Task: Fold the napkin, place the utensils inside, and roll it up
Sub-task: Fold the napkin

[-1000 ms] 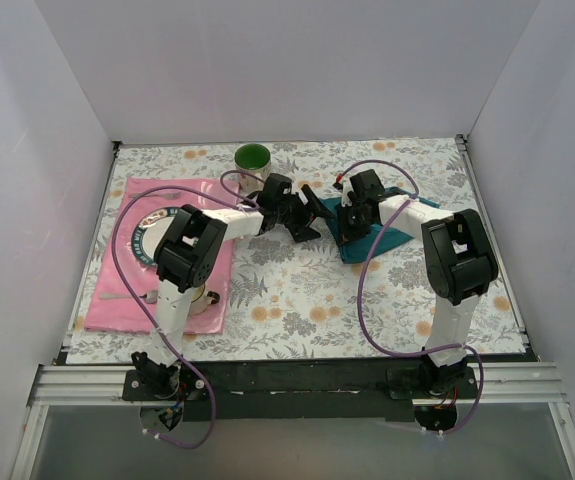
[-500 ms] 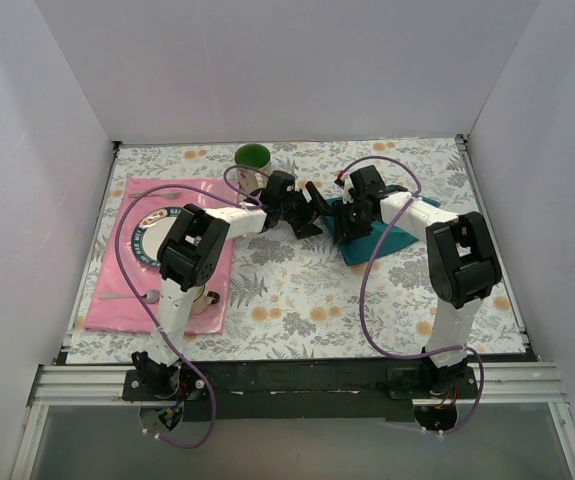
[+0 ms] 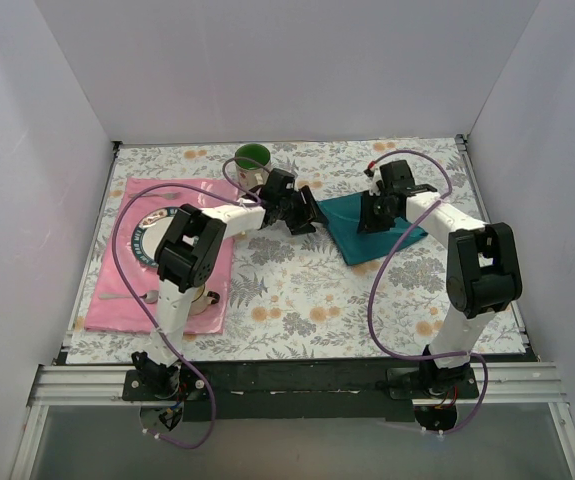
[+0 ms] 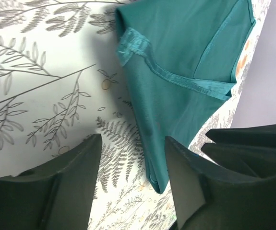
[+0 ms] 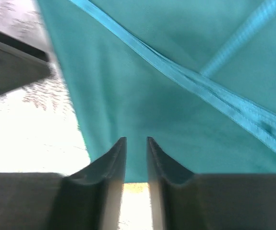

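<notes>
Napkin [image 3: 352, 238] folding seems to be the step going on now, and it is looking only partly done, since no utensil [image 3: 125, 296] is lying inside yet. Starting near, that slim utensil is resting on the pink placemat [image 3: 107, 260] at the left of the desk [image 3: 297, 300], well apart from the cloth; its kind is too small to tell. Further back, the left end effector [image 4: 133, 148] is hovering at the left edge of the napkin, its jaws standing wide and holding nothing. The right end effector [image 5: 135, 141] is hanging over the cloth with only a narrow gap between its jaws, and nothing seems caught there. The napkin is lying flat toward the far right of the desk, doubled over, its long axis running roughly left to right and one corner pointing to the near edge. I am judging that the next move is calling for a pinch on a free hem and a carry across.
</notes>
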Controlling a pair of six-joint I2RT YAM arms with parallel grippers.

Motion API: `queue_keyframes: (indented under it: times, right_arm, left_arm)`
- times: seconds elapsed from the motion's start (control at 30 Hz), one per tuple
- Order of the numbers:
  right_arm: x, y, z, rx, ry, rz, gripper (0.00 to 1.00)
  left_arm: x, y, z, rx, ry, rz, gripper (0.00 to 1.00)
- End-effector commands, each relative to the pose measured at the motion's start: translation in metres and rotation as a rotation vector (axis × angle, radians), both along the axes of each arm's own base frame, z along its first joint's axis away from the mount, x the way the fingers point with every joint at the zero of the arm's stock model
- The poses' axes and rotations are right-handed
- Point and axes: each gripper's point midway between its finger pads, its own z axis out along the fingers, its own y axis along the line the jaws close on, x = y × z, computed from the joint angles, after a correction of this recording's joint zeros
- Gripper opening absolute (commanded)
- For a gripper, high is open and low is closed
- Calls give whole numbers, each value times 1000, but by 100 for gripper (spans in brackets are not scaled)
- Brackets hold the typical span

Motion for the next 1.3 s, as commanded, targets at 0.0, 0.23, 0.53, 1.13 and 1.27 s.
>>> queue_keyframes:
  times: [0.0,0.23,0.53,1.13,1.27]
  right_arm:
    - [-2,-9,-3,11,-9,-22,27]
    - [-7,-25,-14,-21,6,-40,23]
    - [-2,-40,-14,-46,9,-84,22]
    - [-7,-71,-48,-157,81,-166,18]
    - [-12,-76,-50,-181,87,-178,17]
  left_arm:
    - [11,8,7,54,-41,14,49]
    - [27,5,3,-4,-42,2,37]
    - [37,-7,10,-62,-71,-14,36]
    - [59,-22,29,-95,-135,-46,25]
    - [61,-23,20,-77,-120,-49,26]
